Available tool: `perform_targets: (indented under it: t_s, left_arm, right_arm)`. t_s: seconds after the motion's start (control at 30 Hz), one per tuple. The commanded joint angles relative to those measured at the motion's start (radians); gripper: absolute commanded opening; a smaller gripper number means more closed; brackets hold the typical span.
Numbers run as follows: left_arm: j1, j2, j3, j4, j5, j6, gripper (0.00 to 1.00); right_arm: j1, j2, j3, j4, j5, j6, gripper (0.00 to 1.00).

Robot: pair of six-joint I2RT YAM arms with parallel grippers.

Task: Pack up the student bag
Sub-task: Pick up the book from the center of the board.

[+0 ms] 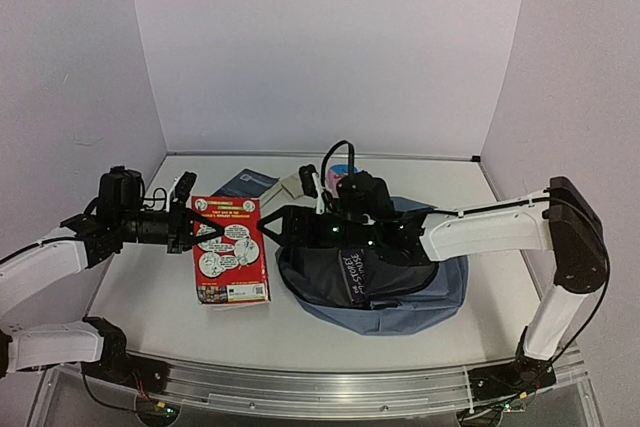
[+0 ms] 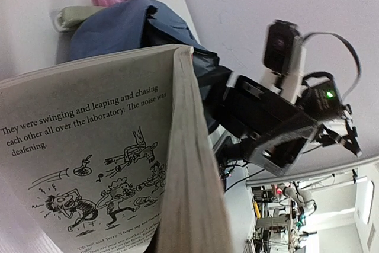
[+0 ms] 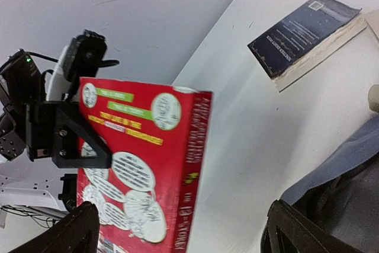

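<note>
Top external: 1 bag (image 1: pixel 400 292), grey-blue, lying right of centre. Left gripper (image 1: pixel 205 227) clamped on 1 red book (image 1: pixel 232 252), upright beside bag. Right gripper (image 1: pixel 275 223) spread wide, empty, over bag. My worry: pages splay, book slips.

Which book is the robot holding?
The red book, clamped in the left gripper. The dark blue book just lies on the table, untouched.

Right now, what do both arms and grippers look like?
Left arm and right arm: white links, black joints, black bases. Left gripper and right gripper: black, with triangular-frame fingers and a green light at the right wrist. A black cable loops above the right wrist.
</note>
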Motion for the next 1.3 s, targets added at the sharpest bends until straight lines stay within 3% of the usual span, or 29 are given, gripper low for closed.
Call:
perform_targets:
  t_s: [0.0,0.2,0.5,0.6,0.67,0.77,0.87,0.97,1.07,1.17,1.27]
  left_arm:
    - [-0.026,0.008,0.098,0.094,0.121,0.037,0.0]
    - [-0.094,0.078,0.135,0.146,0.115,0.034,0.0]
    - [-0.211,0.179,0.157,0.276,0.064,0.014,0.0]
    - [-0.218,0.19,0.155,0.27,0.046,0.015,0.0]
    - [-0.219,0.18,0.156,0.235,0.021,0.027,0.14]
    - [-0.217,0.135,0.184,0.071,-0.081,0.093,0.62]
    - [-0.217,0.065,0.218,-0.106,-0.211,0.169,0.82]
    - [-0.217,0.018,0.268,-0.229,-0.319,0.249,0.92]
    - [-0.217,0.05,0.362,-0.388,-0.36,0.346,0.95]
    - [-0.218,0.134,0.458,-0.495,-0.303,0.437,0.95]
    - [-0.221,0.182,0.479,-0.492,-0.198,0.477,0.95]
  right_arm:
    - [-0.031,-0.07,-0.028,0.056,-0.23,0.034,0.98]
    - [-0.032,-0.073,-0.045,0.077,-0.313,0.05,0.88]
    - [-0.031,-0.056,-0.063,0.181,-0.347,0.089,0.39]
    - [-0.03,-0.071,-0.074,0.196,-0.325,0.086,0.17]
    - [-0.031,-0.089,-0.084,0.196,-0.311,0.074,0.04]
    - [-0.031,-0.128,-0.102,0.183,-0.288,0.04,0.0]
    - [-0.033,-0.17,-0.102,0.089,-0.268,-0.021,0.0]
    - [-0.033,-0.193,-0.071,-0.088,-0.254,-0.133,0.0]
    - [-0.033,-0.208,-0.034,-0.241,-0.283,-0.224,0.0]
    - [-0.033,-0.23,-0.008,-0.36,-0.345,-0.297,0.0]
    - [-0.033,-0.254,0.008,-0.45,-0.424,-0.324,0.0]
